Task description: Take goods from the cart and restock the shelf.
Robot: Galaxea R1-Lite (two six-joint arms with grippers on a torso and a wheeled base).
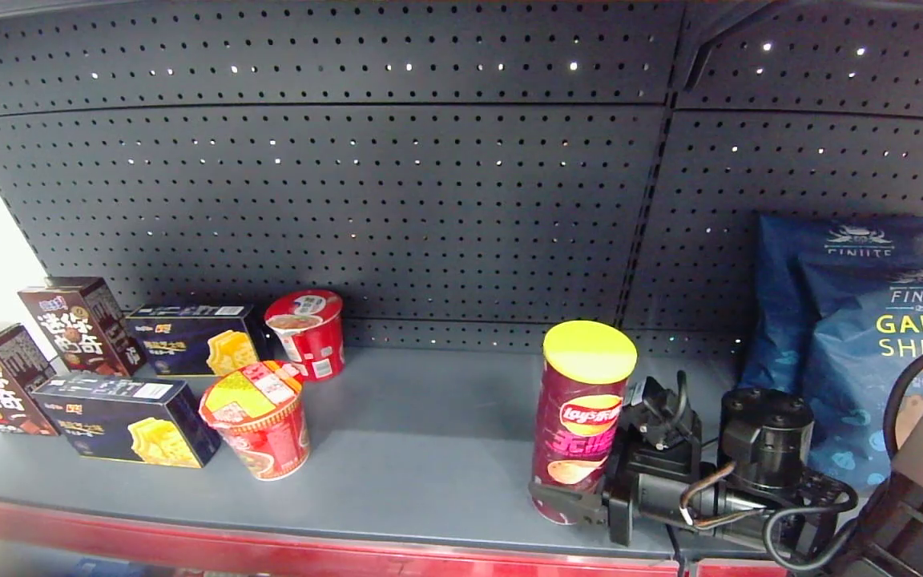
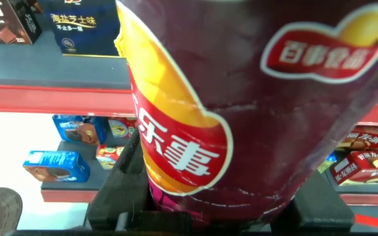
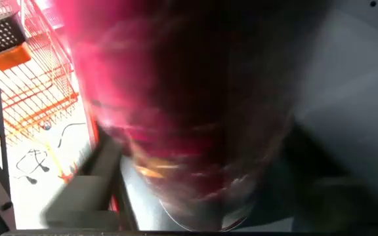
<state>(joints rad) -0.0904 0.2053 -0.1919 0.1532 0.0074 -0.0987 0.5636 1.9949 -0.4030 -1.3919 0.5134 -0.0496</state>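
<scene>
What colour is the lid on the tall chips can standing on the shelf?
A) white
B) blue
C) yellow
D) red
C: the chips can standing upright on the shelf is topped by a plain yellow lid.

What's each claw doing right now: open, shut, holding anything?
Left claw: shut on a second chips can.
Right claw: opening to let go of the chips can standing on the shelf.
</scene>
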